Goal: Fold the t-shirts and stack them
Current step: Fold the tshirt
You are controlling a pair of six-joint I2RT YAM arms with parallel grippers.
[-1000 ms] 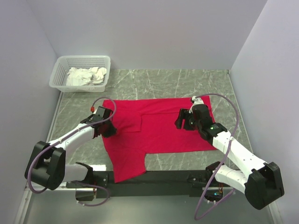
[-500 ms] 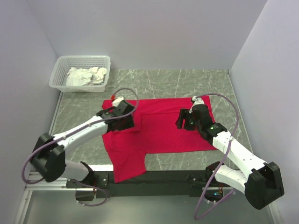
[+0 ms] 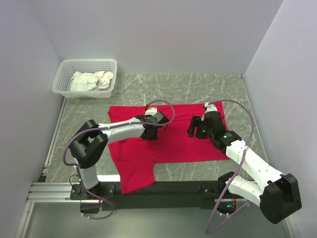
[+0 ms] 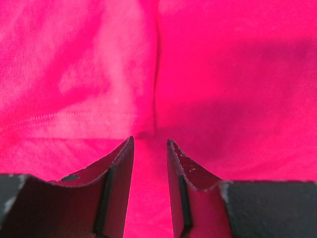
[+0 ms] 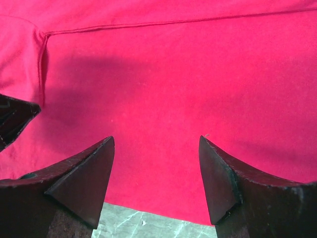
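Your red t-shirt point(image 3: 178, 144) lies spread flat across the middle of the marbled desk point(image 3: 198, 89), with one corner of it trailing down toward the near edge on your left side. A smaller panel of the same fabric lies folded over the body of the shirt at its left part. Your left tool point(image 3: 150, 134) is reaching across onto the shirt just at the right edge of that panel. In the left wrist view its fingers point(image 4: 121, 188) stand only a narrow gap apart, and nothing is clamped between them, since you see red cloth through the slot. The panel's straight edge and its stitched hem sit right ahead of the tips. Your right tool point(image 3: 196, 131) is over the right half of the shirt, well apart from the left one. In the right wrist view its fingers point(image 5: 89, 178) are spread wide, empty, with flat cloth between them and a strip of bare desk showing just below the shirt's edge. Whether either tool touches the fabric, you cannot tell. A white lattice basket point(image 3: 62, 82) sits in the far left corner of the desk with crumpled white cloth point(image 3: 91, 80) inside it, away from the shirt and from both arms
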